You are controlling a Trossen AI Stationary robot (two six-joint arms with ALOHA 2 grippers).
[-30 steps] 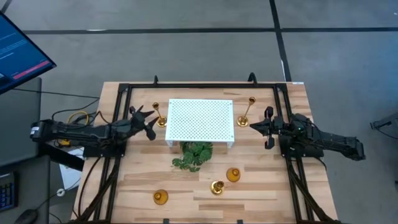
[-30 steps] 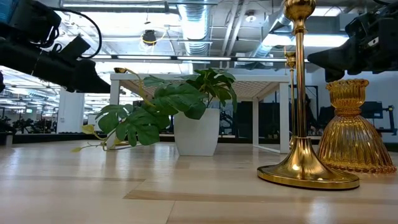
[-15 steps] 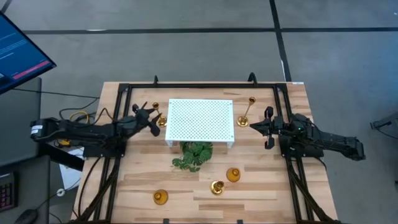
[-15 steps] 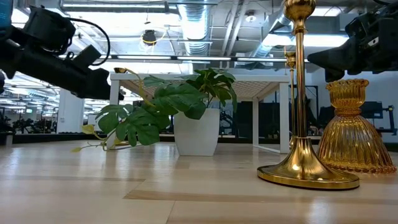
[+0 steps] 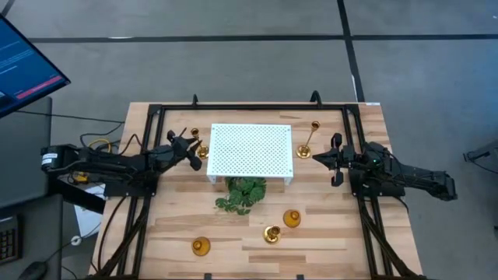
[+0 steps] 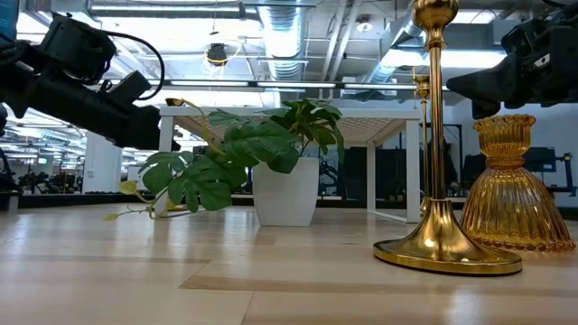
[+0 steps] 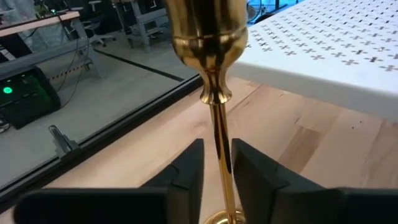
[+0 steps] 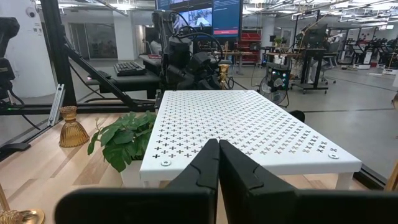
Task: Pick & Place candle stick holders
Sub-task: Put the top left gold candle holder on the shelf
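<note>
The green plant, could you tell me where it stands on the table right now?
In the high view the green plant stands mid-table, right against the near edge of the white perforated platform, with three candle stick holders on the wood nearer the table's front.

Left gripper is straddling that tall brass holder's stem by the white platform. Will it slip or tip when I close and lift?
Likely slippery: the tall holder has a thin, polished stem between the left gripper fingers. Probably top-heavy under its cup, so it may swing. It looks rigid.

Polished brass candle stick holder [image 7: 214,93], matt white perforated platform [image 7: 323,50], pale wood table [image 7: 292,140].
</note>
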